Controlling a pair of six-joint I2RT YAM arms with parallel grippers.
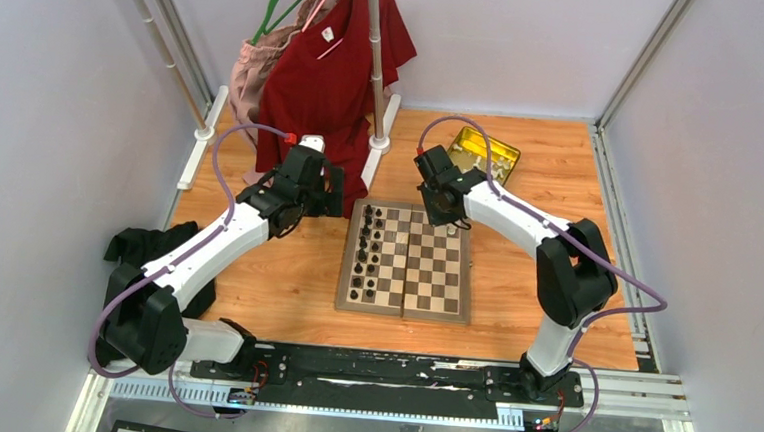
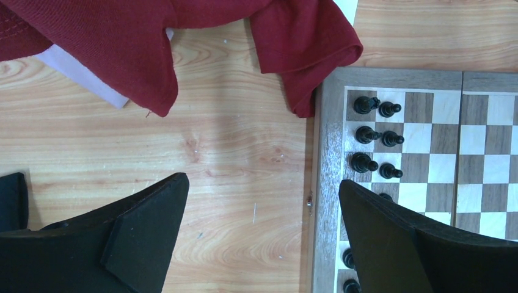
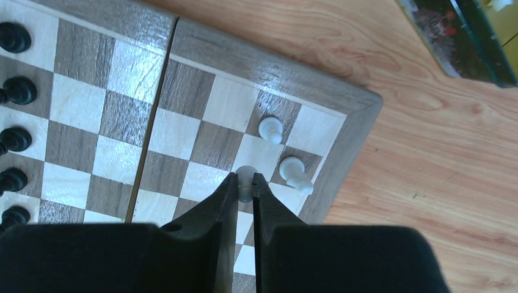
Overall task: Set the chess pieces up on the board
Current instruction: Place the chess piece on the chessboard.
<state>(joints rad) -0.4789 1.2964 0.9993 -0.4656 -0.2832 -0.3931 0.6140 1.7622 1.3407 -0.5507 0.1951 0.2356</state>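
- Chess pieces in white are the step in hand. Two stand on the board in its far right corner, on adjoining squares, and a third is being lowered next to them.
- Left pincer: its jaws are wide apart and hold nothing. It hovers over the bare desk just left of the board's far left corner, near the hem of a hanging red shirt.
- Black pieces fill two columns along the board's left side. The middle squares are bare.
- Right pincer: its jaws are clamped on one small white piece, gripped near the top. It hangs over a light square just near of the two standing whites. I cannot tell whether the base touches the square.
- Next move, as I judge it: bring the piece down until it sits square and upright, then open the jaws only a little and lift straight up. The neighbour is very close and could be knocked over.
- Gold tin: it lies on the desk beyond the board's far right corner. Pale shapes inside may be the remaining whites, so it is likely the next place to reach.
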